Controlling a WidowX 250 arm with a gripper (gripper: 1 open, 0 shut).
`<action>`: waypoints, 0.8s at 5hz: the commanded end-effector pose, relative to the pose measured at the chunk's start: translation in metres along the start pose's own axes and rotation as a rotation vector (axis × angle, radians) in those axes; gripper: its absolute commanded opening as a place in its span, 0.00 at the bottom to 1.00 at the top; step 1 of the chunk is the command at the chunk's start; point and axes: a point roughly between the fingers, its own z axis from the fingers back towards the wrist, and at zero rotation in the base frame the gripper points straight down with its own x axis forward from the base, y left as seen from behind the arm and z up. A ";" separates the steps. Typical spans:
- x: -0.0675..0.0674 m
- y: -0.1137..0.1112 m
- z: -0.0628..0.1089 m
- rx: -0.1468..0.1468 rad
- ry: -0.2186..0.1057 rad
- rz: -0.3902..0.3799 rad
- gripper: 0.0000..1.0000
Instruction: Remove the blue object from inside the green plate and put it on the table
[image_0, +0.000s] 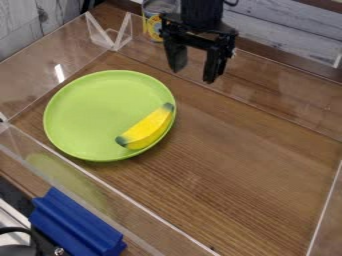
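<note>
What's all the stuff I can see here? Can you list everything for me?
green plate: one, lime green, left half of the table.
banana-shaped piece: one, yellow with a dark tip, inside the plate against its right rim.
ridged block: one, blue, bottom left corner, outside the clear wall.
clear stand: one, transparent, back left on the table.
yellow item: one, at the back behind the arm, too hidden to name.
table: one, brown wood grain, with clear walls around it.
claw: one, black, open, pointing down above the table behind the plate, holding nothing.
</note>
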 end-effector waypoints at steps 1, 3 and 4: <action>0.006 0.005 0.007 0.000 -0.044 0.010 1.00; 0.010 0.010 -0.004 -0.004 -0.050 0.018 1.00; 0.012 0.013 -0.009 -0.005 -0.053 0.021 1.00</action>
